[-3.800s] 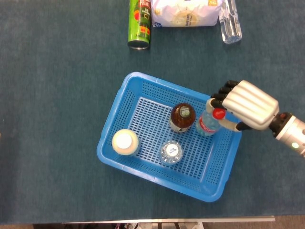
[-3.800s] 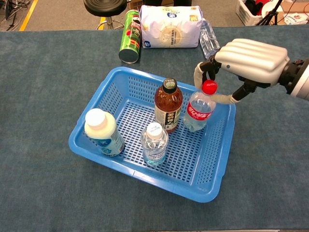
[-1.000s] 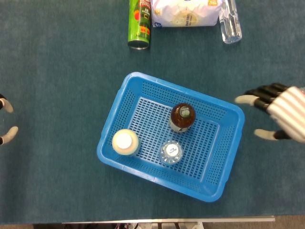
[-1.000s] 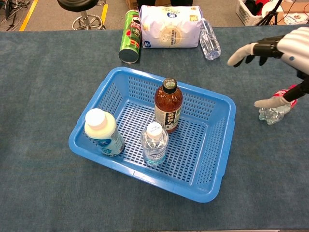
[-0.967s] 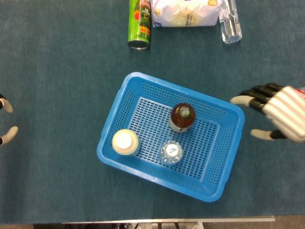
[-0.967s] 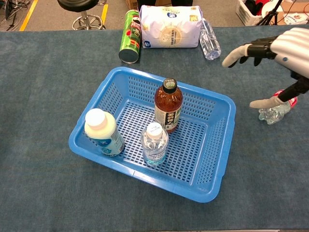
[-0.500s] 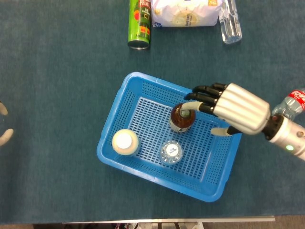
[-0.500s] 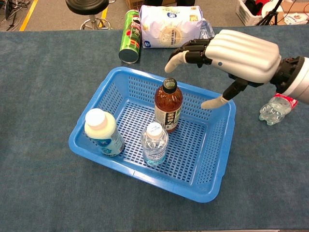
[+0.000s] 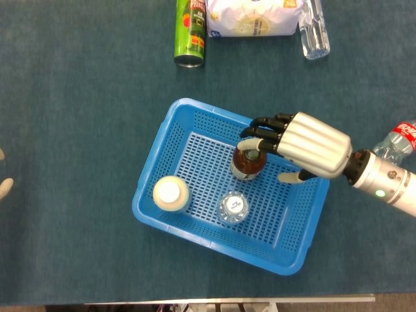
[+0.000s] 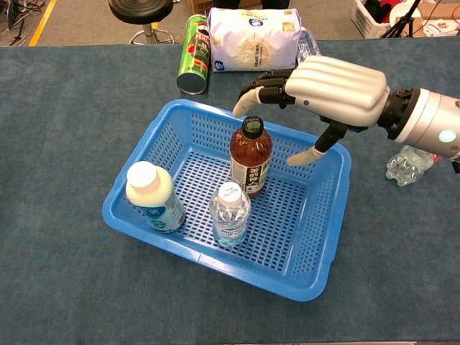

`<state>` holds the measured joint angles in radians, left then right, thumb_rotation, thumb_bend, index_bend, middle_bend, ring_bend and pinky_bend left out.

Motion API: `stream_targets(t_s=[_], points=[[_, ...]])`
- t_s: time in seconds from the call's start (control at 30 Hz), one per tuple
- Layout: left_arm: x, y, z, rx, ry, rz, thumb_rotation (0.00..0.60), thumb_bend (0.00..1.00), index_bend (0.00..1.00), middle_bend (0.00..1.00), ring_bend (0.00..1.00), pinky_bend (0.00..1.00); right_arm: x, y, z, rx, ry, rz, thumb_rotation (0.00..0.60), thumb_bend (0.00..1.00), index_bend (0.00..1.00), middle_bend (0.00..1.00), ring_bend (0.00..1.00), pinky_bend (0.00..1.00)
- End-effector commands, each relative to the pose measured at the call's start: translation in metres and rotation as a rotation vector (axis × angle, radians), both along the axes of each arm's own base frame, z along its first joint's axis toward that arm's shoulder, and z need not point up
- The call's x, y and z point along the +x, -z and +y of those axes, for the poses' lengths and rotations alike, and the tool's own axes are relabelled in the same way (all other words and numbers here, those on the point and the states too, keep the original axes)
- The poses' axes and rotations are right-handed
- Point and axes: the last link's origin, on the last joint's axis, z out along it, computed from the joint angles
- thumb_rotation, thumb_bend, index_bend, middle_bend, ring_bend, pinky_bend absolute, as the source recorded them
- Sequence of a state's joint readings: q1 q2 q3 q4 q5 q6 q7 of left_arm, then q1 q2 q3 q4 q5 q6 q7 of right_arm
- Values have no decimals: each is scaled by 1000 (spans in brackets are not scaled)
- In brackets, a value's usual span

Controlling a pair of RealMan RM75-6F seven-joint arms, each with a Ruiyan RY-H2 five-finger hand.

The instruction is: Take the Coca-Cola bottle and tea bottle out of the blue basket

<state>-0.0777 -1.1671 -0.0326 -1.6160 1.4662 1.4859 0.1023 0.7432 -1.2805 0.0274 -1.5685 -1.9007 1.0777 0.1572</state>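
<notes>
The tea bottle (image 10: 250,157) stands upright in the blue basket (image 10: 180,129), toward its far right part, dark cap up and label facing the chest camera. It is the one task item left inside. The Coca-Cola bottle (image 10: 407,164) already lies outside, on the bench (image 10: 72,108) to the right of the basket and well apart from it; in the head view its red label shows at the right edge, and the right forearm covers part of it. So I judge the task about half done: cola out, tea not yet lifted.

The right hand (image 10: 327,93) hovers over the tea bottle with its fingers (image 10: 251,92) spread and reaching left past the cap, thumb hanging down on the right of the bottle. It holds nothing. From the chest view the fingers seem above and behind the cap, not closed on it; the head view cannot settle whether a fingertip touches. What remains, as I read it, is to bring the hand down around the bottle's neck or body, close, lift it clear of the basket wall and set it on the bench.

The left hand (image 9: 4,179) shows only as pale fingertips at the far left edge of the head view; whether it is open or closed cannot be told.

Also in the basket are a white-capped milk bottle (image 10: 151,195) at the near left and a small clear water bottle (image 10: 230,213) just in front of the tea.
</notes>
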Motion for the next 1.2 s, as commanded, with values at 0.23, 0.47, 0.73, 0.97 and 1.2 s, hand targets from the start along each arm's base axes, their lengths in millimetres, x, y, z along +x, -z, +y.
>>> stream_targets(t_s=[0.23, 0.47, 0.73, 0.97, 1.2], points=[[1, -1, 0, -1, 5, 0, 600, 144, 475, 377, 385, 571, 4, 8, -4, 23, -1, 7, 600, 0, 254, 249, 213, 428], [1, -2, -1, -1, 1, 0, 600, 144, 475, 377, 385, 571, 9, 12, -7, 38, -12, 10, 600, 0, 254, 249, 213, 428], [2, -3, 0, 1, 2, 0, 600, 144, 475, 377, 385, 571, 18, 8, -5, 41, -38, -32, 600, 0, 254, 249, 213, 428], [3, -2, 0, 1, 6, 0, 600, 144, 475, 377, 385, 570, 19, 7, -3, 47, -47, -24, 600, 0, 254, 249, 213, 428], [2, -2, -1, -1, 3, -1, 600, 144, 475, 377, 385, 571, 18, 9, -4, 44, -36, 4, 600, 0, 254, 253, 213, 428]])
